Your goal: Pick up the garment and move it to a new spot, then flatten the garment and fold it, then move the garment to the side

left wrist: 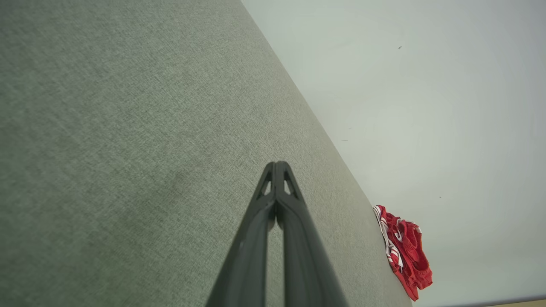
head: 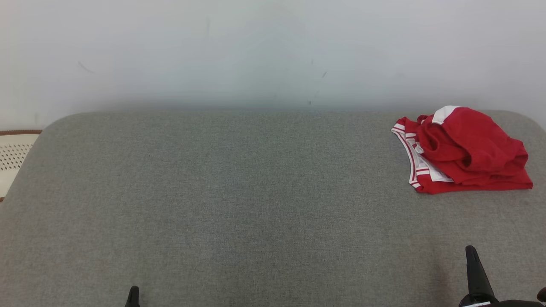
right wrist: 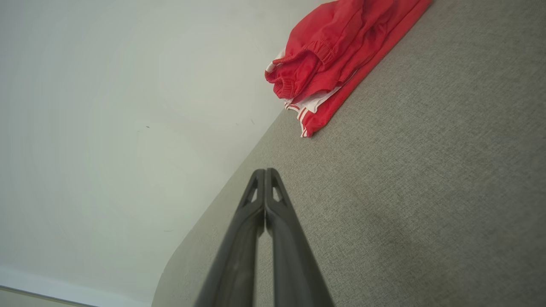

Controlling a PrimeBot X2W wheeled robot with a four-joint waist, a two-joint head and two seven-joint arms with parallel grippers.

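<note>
The garment (head: 469, 149) is a red piece with white striped trim. It lies in a loose, bunched heap at the far right of the desk (head: 239, 192), close to the far edge and just in front of the white wall (head: 256, 51). Its trimmed edge faces left, and red folds are piled on top. The left wrist view shows the garment (left wrist: 405, 251) well off from that arm, along the line where desk and wall meet. In the right wrist view it (right wrist: 341, 47) is ahead of that arm and nearer.

The desk has a grey woven fabric cover and rounded far corners.

The right fingers (head: 471, 256) point up from the near right, well short of the garment. They are pressed together with nothing between them (right wrist: 265, 172). The left fingers (head: 133, 296) just show at the near edge, left of centre. They are also fully closed and hold nothing (left wrist: 277, 167).

Beyond the desk's far left corner sits a pale perforated object with a brown rim (head: 13, 157).
</note>
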